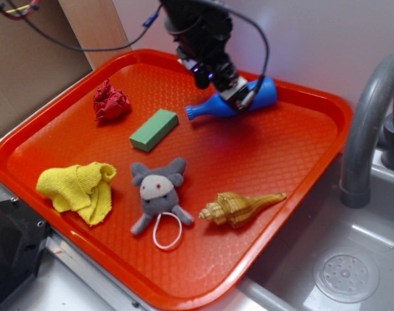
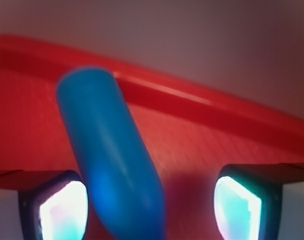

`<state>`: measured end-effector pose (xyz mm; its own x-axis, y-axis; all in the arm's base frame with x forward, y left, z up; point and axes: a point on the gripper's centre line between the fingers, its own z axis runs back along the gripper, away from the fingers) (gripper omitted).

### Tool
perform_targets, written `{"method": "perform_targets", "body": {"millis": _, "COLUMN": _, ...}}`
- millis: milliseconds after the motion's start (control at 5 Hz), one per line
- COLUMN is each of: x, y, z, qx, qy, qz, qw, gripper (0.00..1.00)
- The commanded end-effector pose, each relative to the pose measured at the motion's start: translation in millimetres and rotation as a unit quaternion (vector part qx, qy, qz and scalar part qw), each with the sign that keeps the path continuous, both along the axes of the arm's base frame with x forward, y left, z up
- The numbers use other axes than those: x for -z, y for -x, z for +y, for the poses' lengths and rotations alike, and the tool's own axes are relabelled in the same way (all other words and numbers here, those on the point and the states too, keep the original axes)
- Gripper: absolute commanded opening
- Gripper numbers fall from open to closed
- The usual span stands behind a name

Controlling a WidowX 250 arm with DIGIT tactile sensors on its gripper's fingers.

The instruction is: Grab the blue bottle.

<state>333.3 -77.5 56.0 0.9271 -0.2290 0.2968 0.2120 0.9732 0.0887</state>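
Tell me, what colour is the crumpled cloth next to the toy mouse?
Yellow. The cloth shows best in the exterior view.

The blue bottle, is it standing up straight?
No, the blue bottle lies on its side on the red tray, under the gripper.

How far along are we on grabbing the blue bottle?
Done: the gripper has reached the blue bottle, which lies on its side near the far rim of the orange tray. Now: the wrist view shows the bottle between the fingers, close to the left one, with a clear gap to the right one, so the jaws are open. Left: closing and lifting.
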Motion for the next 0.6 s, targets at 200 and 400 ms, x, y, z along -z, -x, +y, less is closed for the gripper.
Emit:
{"method": "perform_targets", "body": {"millis": 200, "x": 5.7, "y": 17.4, "z": -17.5, "qx": 0.026, "qy": 0.039, "qz": 0.026, "qw": 0.999, "gripper": 0.00}}
{"method": "perform_targets", "body": {"millis": 400, "x": -44.0, "y": 47.7, "z": 10.1, "qx": -0.031, "qy": 0.028, "qz": 0.008, "qw": 0.999, "gripper": 0.00}}
